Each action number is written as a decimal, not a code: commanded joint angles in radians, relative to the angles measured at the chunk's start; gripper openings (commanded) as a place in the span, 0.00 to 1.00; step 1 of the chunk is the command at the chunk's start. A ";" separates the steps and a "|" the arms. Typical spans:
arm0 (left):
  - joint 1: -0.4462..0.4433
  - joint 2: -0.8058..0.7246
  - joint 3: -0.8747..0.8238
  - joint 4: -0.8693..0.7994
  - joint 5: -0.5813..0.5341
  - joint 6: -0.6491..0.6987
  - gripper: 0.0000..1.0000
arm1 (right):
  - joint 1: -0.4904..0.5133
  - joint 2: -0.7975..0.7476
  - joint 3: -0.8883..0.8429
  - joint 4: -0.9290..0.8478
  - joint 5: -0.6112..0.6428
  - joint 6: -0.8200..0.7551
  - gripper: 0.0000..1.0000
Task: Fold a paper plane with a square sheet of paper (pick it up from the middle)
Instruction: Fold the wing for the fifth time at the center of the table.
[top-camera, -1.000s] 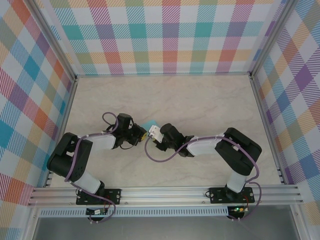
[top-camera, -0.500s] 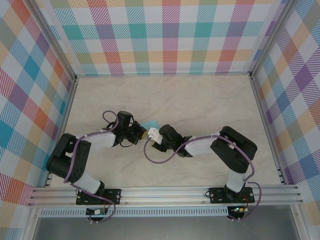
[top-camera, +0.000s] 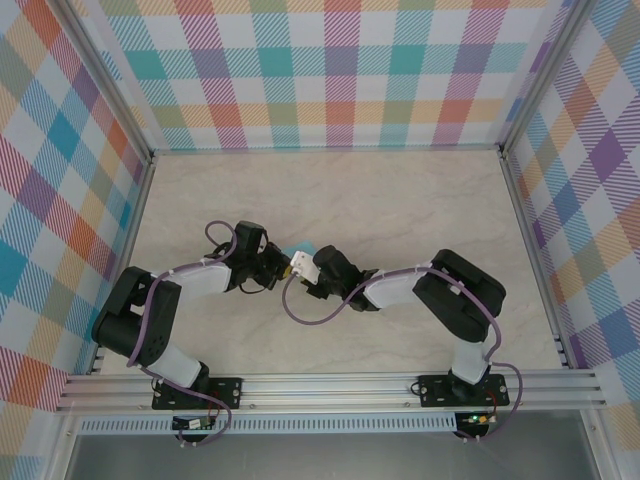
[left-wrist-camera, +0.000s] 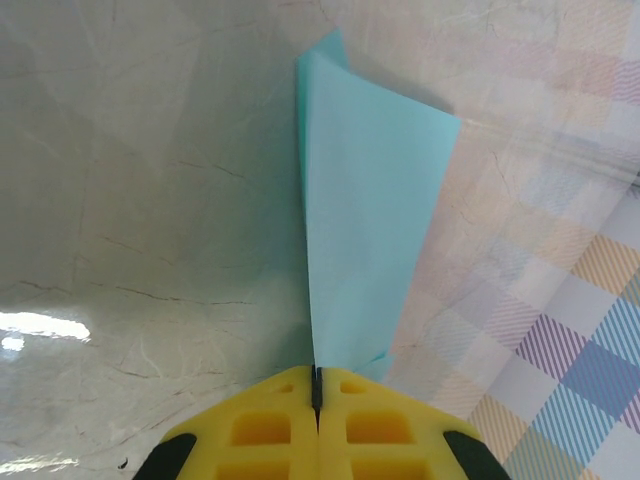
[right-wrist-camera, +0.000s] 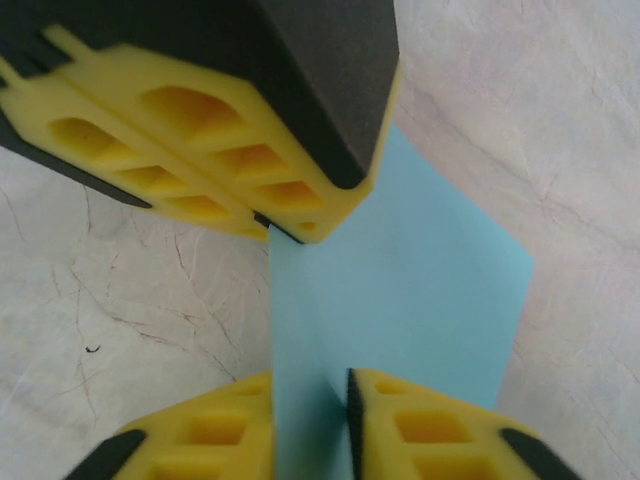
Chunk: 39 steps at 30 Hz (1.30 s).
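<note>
- Near edge: ribbed aluminium rail (top-camera: 330, 385) with both black arm bases bolted on it. A purple cable (top-camera: 298, 318) loops along the arms.
- Left gripper (left-wrist-camera: 317, 385): yellow moulded fingers with pocketed cut-outs, pressed flat together and clamping one edge of the folded turquoise paper (left-wrist-camera: 365, 210).
- Right gripper (right-wrist-camera: 310, 385): same yellow fingers, pads a little apart, with the paper's crease standing in the gap. Cannot tell whether they actually pinch it.
- Paper: thin, matte and unmarked, with one sharp crease and a pointed far corner. It is held between the two facing grippers, a little left of the table's centre.
- Table (top-camera: 400, 200): beige marble-look top with fine veins. It is glossy, with a white glare patch low on the left in the left wrist view.
- Room: pastel plaid panels (top-camera: 340, 70) on three sides, aluminium posts at the far corners.
- Across views: the right wrist view shows the left fingers' black backing and their tips on the paper's edge. The top view shows the paper as a small turquoise sliver just beyond the meeting fingertips.
</note>
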 joint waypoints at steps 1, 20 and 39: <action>-0.002 -0.030 0.030 -0.041 0.007 0.007 0.01 | 0.007 0.017 0.024 0.014 -0.007 0.005 0.14; 0.087 -0.215 -0.022 -0.176 -0.094 0.137 0.44 | -0.125 -0.016 0.024 -0.065 -0.392 0.505 0.02; -0.044 -0.069 -0.100 0.132 -0.002 0.090 0.36 | -0.251 -0.014 -0.068 0.089 -0.558 0.872 0.08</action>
